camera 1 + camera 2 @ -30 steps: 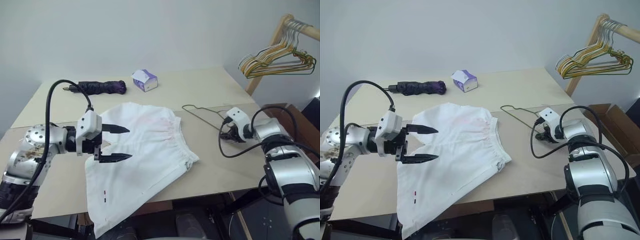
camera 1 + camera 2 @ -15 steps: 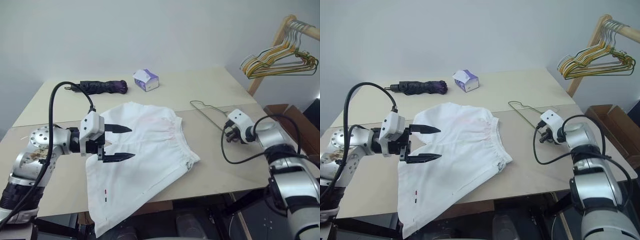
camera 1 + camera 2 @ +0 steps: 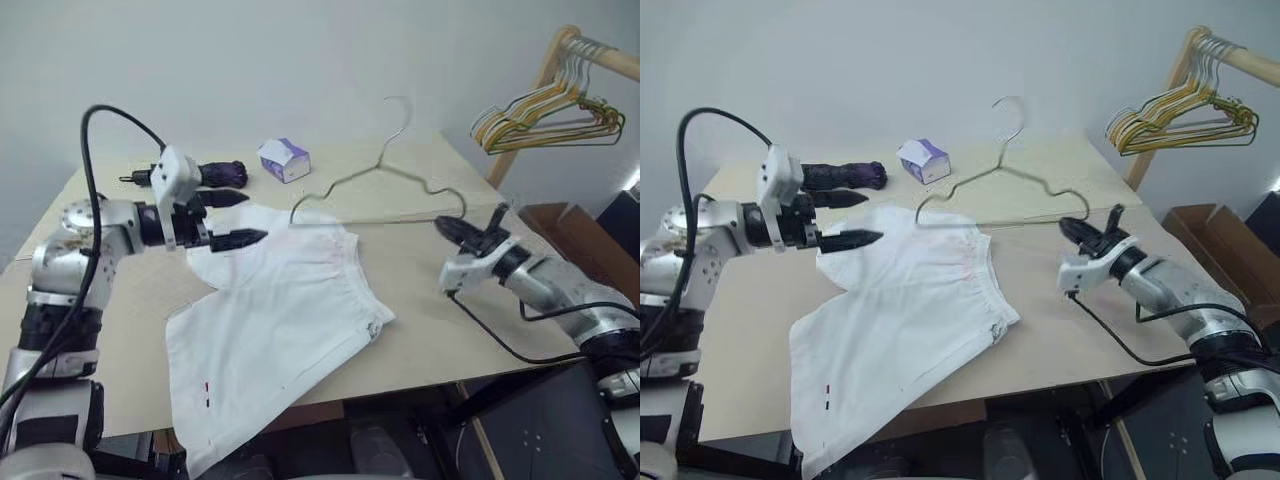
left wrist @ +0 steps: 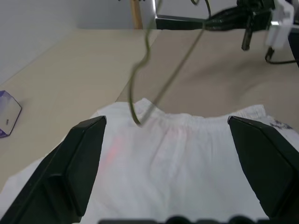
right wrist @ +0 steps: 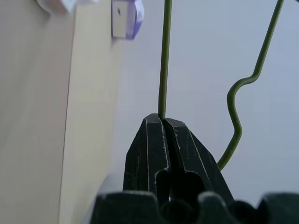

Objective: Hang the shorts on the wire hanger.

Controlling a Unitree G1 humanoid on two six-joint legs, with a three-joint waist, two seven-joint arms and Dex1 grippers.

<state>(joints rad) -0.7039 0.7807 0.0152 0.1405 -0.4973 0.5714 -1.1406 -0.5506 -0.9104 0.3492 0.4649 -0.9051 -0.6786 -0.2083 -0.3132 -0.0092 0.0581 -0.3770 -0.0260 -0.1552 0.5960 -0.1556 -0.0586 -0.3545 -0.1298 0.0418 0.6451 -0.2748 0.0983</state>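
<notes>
Right gripper (image 3: pixel 462 228) is pinching the wire hanger (image 3: pixel 372 178) upright above the tabletop (image 3: pixel 420 330); left gripper (image 3: pixel 232 219) is hovering spread over the shorts (image 3: pixel 275 320), which are lying flat, unthreaded

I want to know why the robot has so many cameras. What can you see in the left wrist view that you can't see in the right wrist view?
The left wrist view alone gives a broad view of the white shorts lying on the table, the left gripper standing open above them, and the right gripper's side. The right wrist view alone gives a close look at the right gripper shut on the wire, with the grey wall behind. Both take in the wire hanger, lifted off the table, and the purple tissue box.
</notes>
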